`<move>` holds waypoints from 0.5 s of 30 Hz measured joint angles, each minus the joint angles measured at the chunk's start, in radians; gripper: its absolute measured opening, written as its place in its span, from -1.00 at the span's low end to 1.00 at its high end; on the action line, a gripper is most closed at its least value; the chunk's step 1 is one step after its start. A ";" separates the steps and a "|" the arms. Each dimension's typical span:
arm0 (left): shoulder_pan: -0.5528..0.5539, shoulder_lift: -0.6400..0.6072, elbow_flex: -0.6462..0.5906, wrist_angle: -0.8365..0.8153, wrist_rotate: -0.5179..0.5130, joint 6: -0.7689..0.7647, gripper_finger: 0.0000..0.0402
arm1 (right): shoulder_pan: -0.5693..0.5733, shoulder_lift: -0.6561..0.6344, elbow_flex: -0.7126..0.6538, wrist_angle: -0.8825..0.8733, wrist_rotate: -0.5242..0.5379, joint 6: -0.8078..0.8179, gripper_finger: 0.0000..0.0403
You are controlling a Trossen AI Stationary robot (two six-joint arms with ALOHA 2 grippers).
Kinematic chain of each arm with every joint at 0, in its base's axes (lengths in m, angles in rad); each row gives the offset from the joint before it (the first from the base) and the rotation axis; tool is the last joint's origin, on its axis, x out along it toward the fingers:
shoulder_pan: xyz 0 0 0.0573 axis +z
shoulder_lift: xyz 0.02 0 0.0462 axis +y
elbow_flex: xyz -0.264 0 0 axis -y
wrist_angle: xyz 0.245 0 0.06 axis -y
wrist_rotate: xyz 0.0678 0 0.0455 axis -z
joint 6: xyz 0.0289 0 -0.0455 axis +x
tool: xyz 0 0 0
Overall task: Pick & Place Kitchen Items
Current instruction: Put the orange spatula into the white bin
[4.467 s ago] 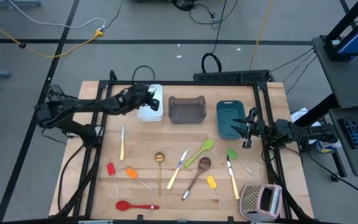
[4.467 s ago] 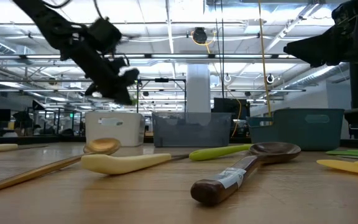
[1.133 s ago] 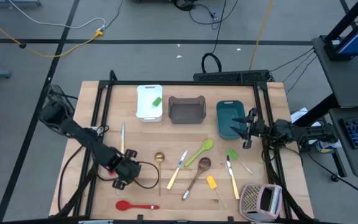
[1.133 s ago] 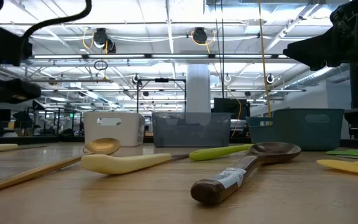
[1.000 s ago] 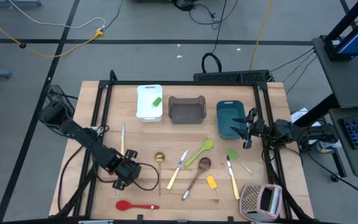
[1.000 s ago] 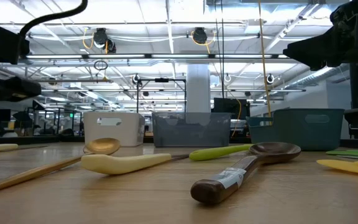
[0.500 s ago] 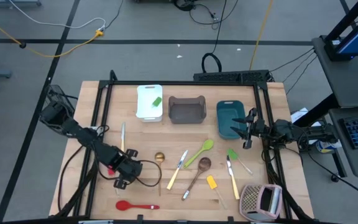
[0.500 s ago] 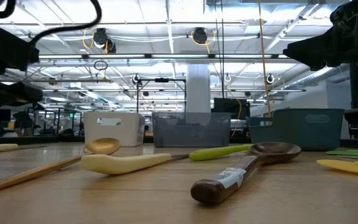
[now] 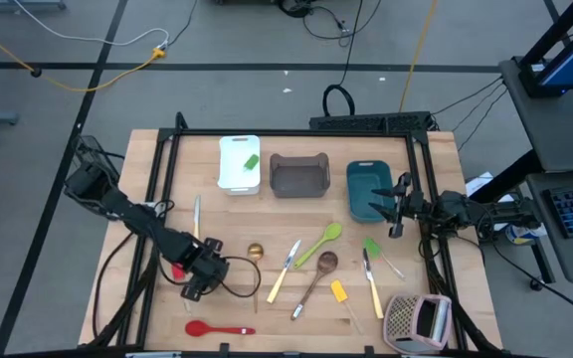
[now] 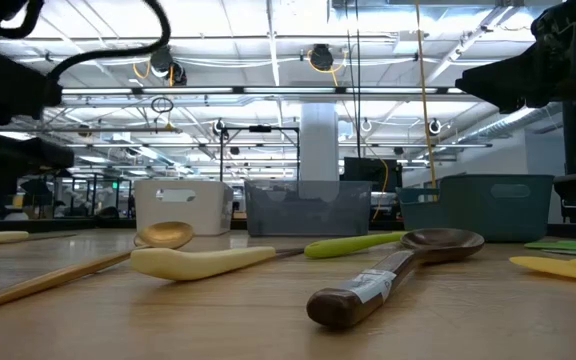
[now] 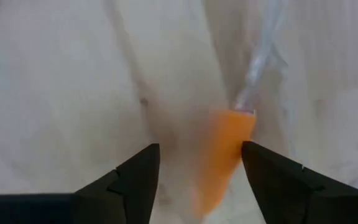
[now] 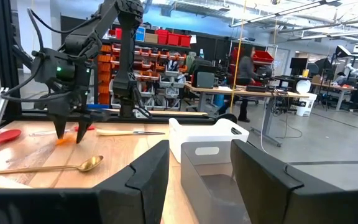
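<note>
The left gripper point(image 11: 197, 163) stood spread over the orange spatula point(image 11: 224, 155) — best lowered squarely astride its blade before pinching — while the right gripper point(image 9: 398, 207) waited, spread.

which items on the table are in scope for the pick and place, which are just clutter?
In scope: orange spatula, gold ladle, red spoon, lime spoon, brown spoon, yellow spatula.
Not in scope: grater, grey tub, teal tub.
</note>
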 joint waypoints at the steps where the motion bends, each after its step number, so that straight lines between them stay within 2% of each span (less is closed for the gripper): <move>1: -0.004 0.002 0.006 -0.006 -0.003 0.008 0.16 | 0.000 0.000 0.000 0.000 0.000 0.000 -0.18; 9: -0.011 0.012 0.014 -0.007 -0.015 0.017 -0.01 | 0.000 0.000 0.000 -0.007 0.000 0.000 -0.18; 15: -0.011 0.028 0.013 -0.006 -0.055 0.123 -0.30 | 0.000 0.000 0.000 -0.016 0.000 0.000 -0.18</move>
